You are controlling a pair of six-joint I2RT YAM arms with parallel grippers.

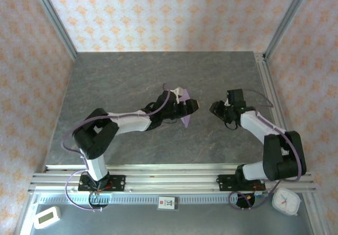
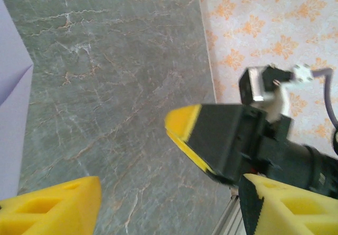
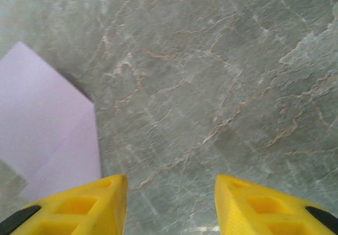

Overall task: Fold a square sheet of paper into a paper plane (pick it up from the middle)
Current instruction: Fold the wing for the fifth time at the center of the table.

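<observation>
Top camera: left gripper [image 1: 191, 107] and right gripper [image 1: 214, 108] tip to tip near the middle of the grey marbled table [image 1: 121, 76], close but apart. Lilac sheet of paper [image 1: 185, 120] right at the left gripper. One pale corner poking out on the far side, a darker pointed flap on the near side, middle covered by the gripper body. Touching the gripper or lying under it: cannot tell from above.

Left wrist camera: own yellow fingers [image 2: 53, 208] well apart, jaws wide, bare table between them, nothing gripped. Sheet as a lilac strip along the left frame edge, outside the finger at frame left, rest cut off. Crease to a blunt point plain here, unreadable from above. Right gripper caught here too, yellow tip on a black body, against the orange-patterned wall [image 2: 264, 24].

Right wrist camera: own fingers [image 3: 79, 203] apart at a moderate gap, grey table between, nothing held. Sheet off to frame left, beyond the finger on that side. Diagonal crease across it, dark shadow along its upper edge. Lower corner hidden behind the fingertip; touching or just clear, cannot tell.

Full outline of the sheet not readable from any one camera.
</observation>
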